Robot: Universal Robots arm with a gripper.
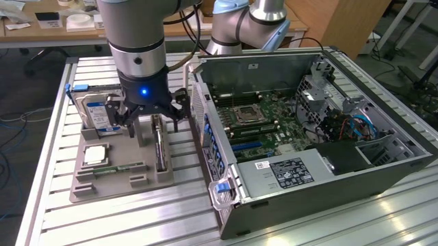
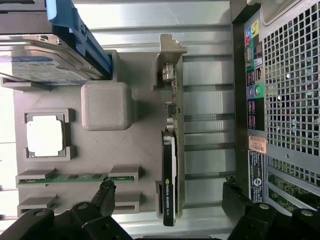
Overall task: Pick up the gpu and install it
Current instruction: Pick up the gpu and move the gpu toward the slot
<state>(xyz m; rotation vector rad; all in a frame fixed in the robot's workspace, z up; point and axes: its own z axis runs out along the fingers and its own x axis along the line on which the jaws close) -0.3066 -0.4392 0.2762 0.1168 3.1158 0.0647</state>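
The fingers (image 2: 106, 192) stand wide open and hold nothing. The gpu (image 2: 170, 167) stands on its long edge in a slot of the grey holder (image 2: 107, 106), between the two fingers and about midway, touching neither. I cannot say surely how high the fingertips are above the card's upper edge, because the exterior view is steep there.

What worries me first is the room on the outer sides. Just outside one finger lies the green memory stick (image 2: 75, 177) in its own groove with raised holder blocks around it. Outside the other finger is the rear wall of the computer case (image 2: 252, 150). A descent that drifts sideways could strike either one. The second risk is the grip itself. The card is thin and flat, its black cooler face looks smooth and a little glossy, so pads closing off-centre may tilt it or let it slip. The silver end bracket sits in a notch at the end of the slot far from the fingers, so a pull that is not straight might jam it there.

The holder is matt grey plastic with a fine layered texture. The bench (image 1: 137, 215) is ribbed aluminium, quite reflective. The case wall is perforated metal mesh. A silver hard drive (image 1: 96, 110) with a blue frame stands beyond the fingers.
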